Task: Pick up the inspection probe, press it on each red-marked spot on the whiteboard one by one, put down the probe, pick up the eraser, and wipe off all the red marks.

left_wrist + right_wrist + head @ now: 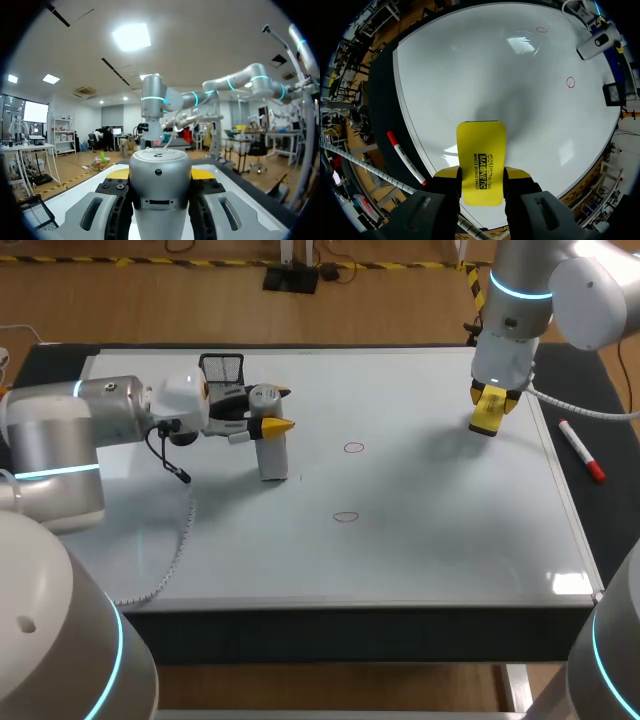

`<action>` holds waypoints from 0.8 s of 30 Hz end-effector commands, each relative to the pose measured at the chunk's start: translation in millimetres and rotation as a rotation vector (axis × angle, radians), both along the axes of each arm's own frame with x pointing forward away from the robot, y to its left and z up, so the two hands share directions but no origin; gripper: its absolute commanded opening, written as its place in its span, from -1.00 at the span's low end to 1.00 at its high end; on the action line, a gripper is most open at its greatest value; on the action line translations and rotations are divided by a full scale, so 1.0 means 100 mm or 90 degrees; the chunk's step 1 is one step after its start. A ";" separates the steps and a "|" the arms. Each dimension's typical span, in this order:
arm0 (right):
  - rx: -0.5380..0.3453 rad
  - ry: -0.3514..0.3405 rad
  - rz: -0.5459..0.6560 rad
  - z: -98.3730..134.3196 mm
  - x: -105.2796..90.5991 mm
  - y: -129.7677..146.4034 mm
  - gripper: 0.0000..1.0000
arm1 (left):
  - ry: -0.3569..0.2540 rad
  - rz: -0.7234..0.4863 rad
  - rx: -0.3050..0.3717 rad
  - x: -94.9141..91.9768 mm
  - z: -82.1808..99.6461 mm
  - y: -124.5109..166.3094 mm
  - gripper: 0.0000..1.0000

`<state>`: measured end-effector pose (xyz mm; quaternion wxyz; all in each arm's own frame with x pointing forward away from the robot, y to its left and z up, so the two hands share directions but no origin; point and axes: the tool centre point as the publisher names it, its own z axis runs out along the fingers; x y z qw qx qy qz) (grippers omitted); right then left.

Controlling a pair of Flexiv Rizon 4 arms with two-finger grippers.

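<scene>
Silver and rigid, the cylindrical inspection probe (272, 455) stands upright on the white whiteboard (430, 540) at left, your left gripper (160, 175) closed round its body; it is likely weighty and slick, so hold it mid-body. Two red circle marks (353, 448) lie mid-board. Your right gripper (481, 176) pinches the yellow block eraser (481, 150), light and stiff, by its long sides above the board's right.

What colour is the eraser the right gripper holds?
The eraser is bright yellow with black print; right wrist view shows it best.

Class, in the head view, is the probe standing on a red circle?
No, the probe in the left pincer stands clear of the far red circle and near red circle.
</scene>
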<state>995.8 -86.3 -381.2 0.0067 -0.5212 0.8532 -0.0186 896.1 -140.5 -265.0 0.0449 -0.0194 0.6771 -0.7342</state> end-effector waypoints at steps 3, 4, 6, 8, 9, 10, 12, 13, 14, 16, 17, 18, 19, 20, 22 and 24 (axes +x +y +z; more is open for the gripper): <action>-0.002 0.000 0.001 0.01 0.00 0.00 -1.00 | 0.001 -0.002 0.001 0.01 0.00 0.00 -1.00; -0.002 0.000 0.001 0.01 0.00 0.00 -1.00 | 0.002 -0.002 0.001 0.02 -0.01 0.00 -1.00; -0.002 0.000 0.001 0.01 0.00 0.00 -1.00 | 0.002 -0.001 0.001 0.02 -0.01 0.00 -1.00; -0.002 0.000 0.001 0.01 0.00 0.00 -1.00 | 0.003 0.001 0.000 0.02 -0.01 0.00 -1.00; -0.002 0.000 0.001 0.01 0.00 0.00 -1.00 | 0.004 0.001 0.000 0.02 -0.01 0.00 -1.00; -0.002 0.000 0.001 0.01 0.00 0.00 -1.00 | 0.004 0.001 0.000 0.02 -0.02 0.00 -1.00; -0.002 0.000 0.001 0.01 0.00 0.00 -1.00 | 0.005 0.001 0.000 0.02 -0.02 0.00 -1.00; -0.002 0.000 0.001 0.01 0.00 0.00 -1.00 | 0.005 0.001 0.000 0.02 -0.02 0.00 -1.00; -0.002 0.000 0.001 0.01 0.00 0.00 -1.00 | 0.004 0.001 0.000 0.02 -0.02 0.00 -1.00; -0.002 0.000 0.001 0.01 0.00 0.00 -1.00 | 0.003 0.002 0.000 0.02 -0.02 0.00 -1.00; -0.002 0.000 0.001 0.01 0.00 0.00 -1.00 | 0.003 0.002 -0.001 0.02 -0.01 0.00 -1.00; -0.002 0.000 0.001 0.01 0.00 0.00 -1.00 | 0.002 0.002 -0.001 0.02 -0.01 0.00 -1.00; -0.002 0.000 0.001 0.01 0.00 0.00 -1.00 | 0.001 0.001 0.000 0.02 -0.01 0.01 -1.00; -0.002 0.000 0.001 0.01 0.00 0.00 -1.00 | 0.000 0.002 0.000 0.02 0.00 0.01 -1.00; -0.002 0.000 0.001 0.01 0.00 0.00 -1.00 | 0.000 0.002 -0.001 0.02 0.00 0.01 -1.00; -0.002 0.000 0.001 0.01 0.00 0.00 -1.00 | -0.001 0.002 -0.001 0.02 0.00 0.01 -1.00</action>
